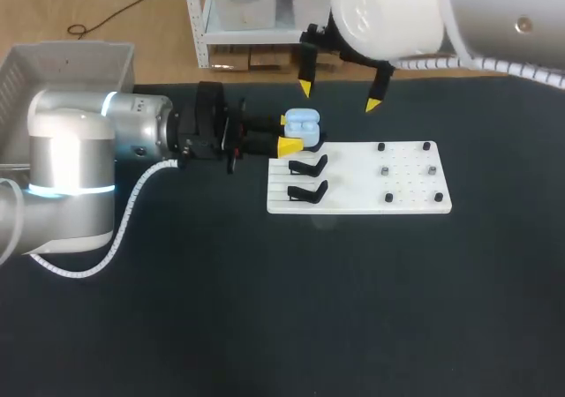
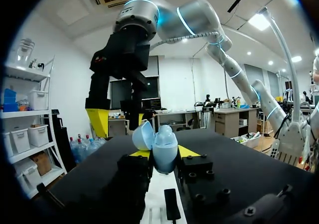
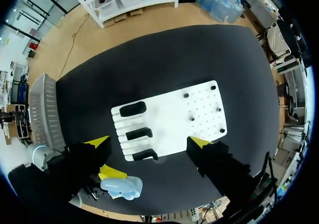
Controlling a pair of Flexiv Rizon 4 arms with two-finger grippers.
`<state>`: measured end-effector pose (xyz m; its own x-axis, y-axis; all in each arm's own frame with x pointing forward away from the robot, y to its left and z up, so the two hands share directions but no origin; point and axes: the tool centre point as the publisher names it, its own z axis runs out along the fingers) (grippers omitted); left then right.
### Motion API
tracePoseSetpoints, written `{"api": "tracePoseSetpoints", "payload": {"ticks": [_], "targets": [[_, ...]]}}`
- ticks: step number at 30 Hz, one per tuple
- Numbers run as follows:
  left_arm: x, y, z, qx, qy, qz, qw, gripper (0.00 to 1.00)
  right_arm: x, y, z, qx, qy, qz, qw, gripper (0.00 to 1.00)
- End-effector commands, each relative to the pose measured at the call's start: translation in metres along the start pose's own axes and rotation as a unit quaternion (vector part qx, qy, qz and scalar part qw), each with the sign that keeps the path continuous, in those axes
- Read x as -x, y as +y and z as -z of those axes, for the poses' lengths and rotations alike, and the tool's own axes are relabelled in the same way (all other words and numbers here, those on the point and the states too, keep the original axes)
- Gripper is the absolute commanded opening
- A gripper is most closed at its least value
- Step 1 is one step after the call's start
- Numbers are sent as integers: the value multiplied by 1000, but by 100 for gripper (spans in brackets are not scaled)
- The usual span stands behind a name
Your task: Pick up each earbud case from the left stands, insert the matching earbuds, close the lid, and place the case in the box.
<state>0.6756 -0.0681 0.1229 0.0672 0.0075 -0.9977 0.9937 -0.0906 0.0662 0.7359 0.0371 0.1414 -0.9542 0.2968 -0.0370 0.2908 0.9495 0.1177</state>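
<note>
A light blue earbud case [image 1: 302,123] with its lid hinged open is held just beyond the far left corner of the white board [image 1: 357,205]. My left gripper [image 1: 288,133] is shut on the case, one yellow tip on each side. In the left wrist view the case [image 2: 163,145] stands upright between the fingers, its lid [image 2: 142,135] swung aside. My right gripper [image 1: 340,96] hangs open above and just behind the case, holding nothing. From the right wrist the case [image 3: 122,187] lies below the open right gripper [image 3: 149,143], off towards one finger.
Three empty black stands [image 1: 308,165] [image 1: 308,189] sit on the board's left part, and small dark pegs [image 1: 386,169] dot its right part. A grey box [image 1: 66,66] stands at the table's far left. The near half of the black table [image 1: 265,309] is bare.
</note>
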Motion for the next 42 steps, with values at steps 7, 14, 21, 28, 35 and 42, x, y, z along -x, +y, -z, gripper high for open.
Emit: {"api": "tracePoseSetpoints", "payload": {"ticks": [7, 14, 21, 28, 35, 42], "targets": [[0, -2, 0, 2, 0, -1, 1000, 0, -15, -9, 4, -11, 18, 6, 1000, 100], [0, -2, 0, 2, 0, -1, 1000, 0, -25, -12, 7, -13, 28, 12, 999, 100], [0, -2, 0, 2, 0, -1, 1000, 0, -36, -12, 10, -7, 38, 17, 999, 100], [0, -2, 0, 2, 0, -1, 1000, 0, -43, -15, 12, -3, 47, 19, 999, 100], [0, -2, 0, 2, 0, -1, 1000, 0, -50, -17, 11, -2, 55, 22, 998, 100], [0, -2, 0, 2, 0, -1, 1000, 0, -50, -20, 10, 3, 51, 22, 998, 100]]}}
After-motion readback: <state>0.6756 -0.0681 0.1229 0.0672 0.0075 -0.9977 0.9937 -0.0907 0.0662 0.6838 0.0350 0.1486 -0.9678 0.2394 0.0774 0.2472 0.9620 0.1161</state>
